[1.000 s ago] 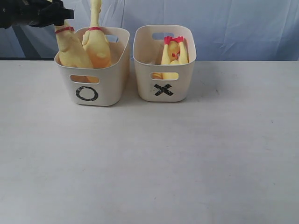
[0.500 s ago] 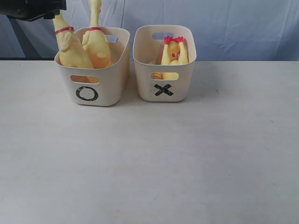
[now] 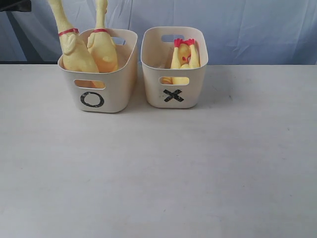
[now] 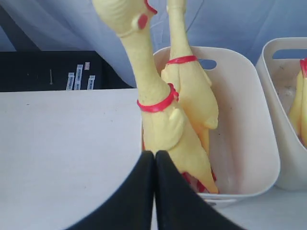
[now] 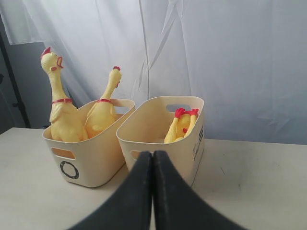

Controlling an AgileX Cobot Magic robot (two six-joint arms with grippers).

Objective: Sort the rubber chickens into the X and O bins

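A wide, pale table (image 3: 158, 173) fills the exterior view beneath a bluish-white draped cloth (image 3: 247, 29), with two cream tubs standing side by side near its far edge. The O bin (image 3: 116, 84), its black ring facing the camera, sits at about 11 o'clock on the table. The X bin (image 3: 195, 89), marked with a black cross, stands just beside it at its 3 o'clock, close to 12 o'clock on the table, with a narrow gap between their walls. A black case (image 4: 48, 69) bearing white barcode stickers shows beyond the table in the left wrist view. Two large rubber birds stand head-up in the O bin. The leaning chicken (image 3: 74, 52) tilts toward 11 o'clock against the tub's rim with its red neck band well above the edge. The upright chicken (image 3: 101, 49) rises almost straight just beside it at its 3 o'clock. In the X bin the yellow chickens (image 3: 184, 57) lie feet-up, red feet poking just above the rim and a patch of yellow showing through the front slot handle; how many are in there cannot be told. The left gripper (image 4: 154, 155) hangs close to the O bin, its black jaws pressed together tip to tip with nothing between them. The right gripper (image 5: 152, 155) faces both tubs from farther back, its jaws likewise closed tight and empty.
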